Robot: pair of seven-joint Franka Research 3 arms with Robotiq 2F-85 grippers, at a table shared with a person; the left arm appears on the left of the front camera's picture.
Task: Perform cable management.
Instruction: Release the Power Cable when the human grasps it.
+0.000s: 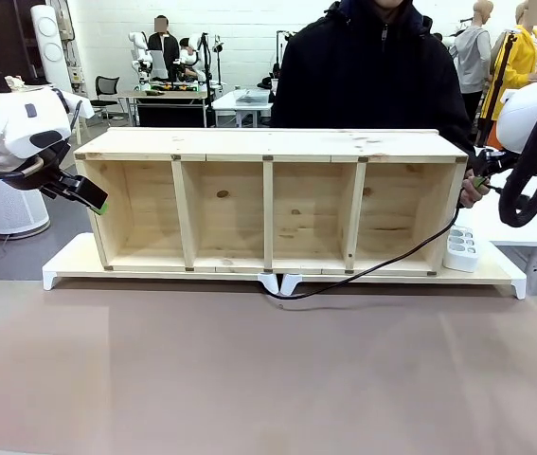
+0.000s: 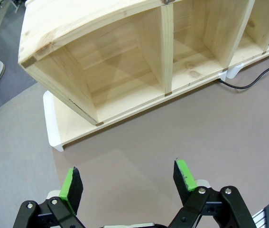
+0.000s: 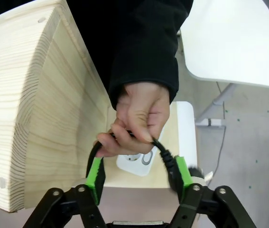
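Holding the cable [image 3: 162,151] at the right end of the wooden shelf [image 1: 268,144], the person's hand [image 3: 136,116] is pinching it just above the right gripper [image 3: 139,172], whose jaws are standing spread on either side of the cord, gripping nothing. The cable is trailing down past the white power strip [image 1: 460,248] and along the table's [image 1: 268,379] brown top. The left gripper [image 2: 127,183] is hanging spread and empty near the shelf's left end.
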